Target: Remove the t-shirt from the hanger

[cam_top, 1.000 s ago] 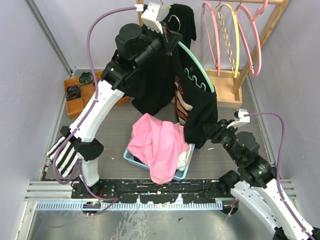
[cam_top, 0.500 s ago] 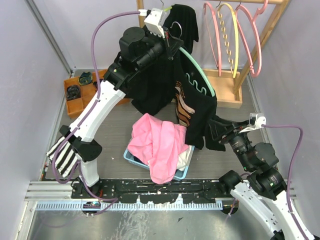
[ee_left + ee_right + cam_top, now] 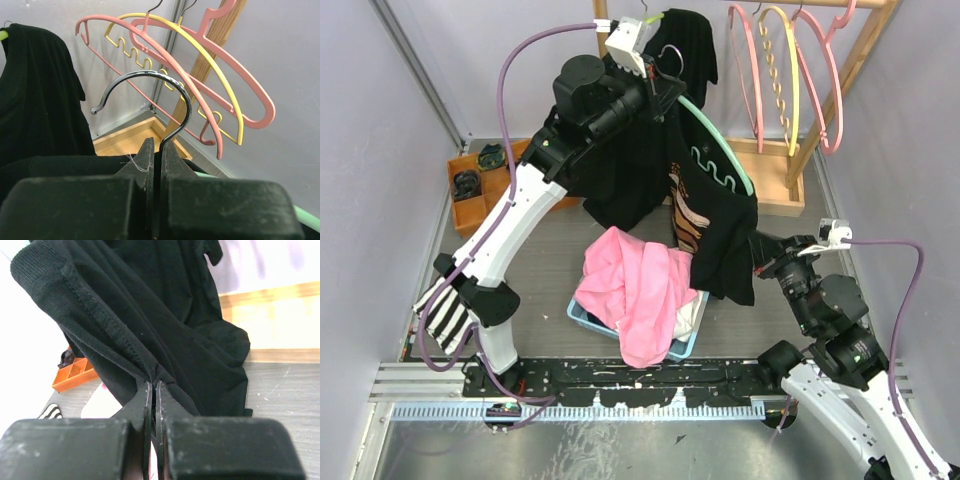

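R gripper [image 3: 153, 386] pinched shut on t-shirt [image 3: 165, 325] edge, L gripper [image 3: 156, 147] clamped on hanger [image 3: 142, 74] hook; shirt hangs on it. Risk: thin pinch slips under pull, or neck snags hanger arm

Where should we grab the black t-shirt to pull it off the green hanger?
Its stitched hem edge low on the right, coming from the right arm's side, below the hanger. There the t-shirt hangs loose and thin enough to pinch; the left gripper holds the hook, bracing a downward pull.
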Controlling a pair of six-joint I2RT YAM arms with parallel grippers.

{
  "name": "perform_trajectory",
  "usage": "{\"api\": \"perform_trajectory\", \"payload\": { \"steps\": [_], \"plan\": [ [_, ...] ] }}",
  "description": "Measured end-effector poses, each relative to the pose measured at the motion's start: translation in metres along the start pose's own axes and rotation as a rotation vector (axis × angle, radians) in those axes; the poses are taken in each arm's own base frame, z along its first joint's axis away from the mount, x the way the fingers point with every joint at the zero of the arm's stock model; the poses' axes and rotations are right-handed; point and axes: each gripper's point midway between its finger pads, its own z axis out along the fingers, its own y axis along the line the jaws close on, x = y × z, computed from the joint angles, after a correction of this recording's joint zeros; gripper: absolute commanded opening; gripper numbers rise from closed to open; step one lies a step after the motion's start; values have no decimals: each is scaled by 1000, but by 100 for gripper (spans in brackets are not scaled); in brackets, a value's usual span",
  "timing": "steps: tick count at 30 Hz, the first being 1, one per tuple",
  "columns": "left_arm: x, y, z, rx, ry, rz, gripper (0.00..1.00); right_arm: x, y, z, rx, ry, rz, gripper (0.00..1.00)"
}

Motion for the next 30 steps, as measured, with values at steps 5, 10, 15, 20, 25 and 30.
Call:
{"api": "perform_trajectory", "payload": {
  "steps": [5,10,15,20,25,30],
  "plan": [
    [0,1,0,-7,1,2,0,16,-14,5,85,47,45,1],
    [-1,4,-4,-26,13,8,0,35,-19,9,109,94,72,1],
    [-11,0,-6,-25,-12,-12,0,51,-24,9,122,137,74,1],
    [-15,-3,-7,-20,-18,-28,0,54,-23,7,109,148,81,19],
    [-16,-6,-6,0,-27,-33,0,49,-23,3,98,132,66,43],
    [0,-11,-7,25,-7,-28,0,33,-31,-3,149,102,19,45]
  ]
}}
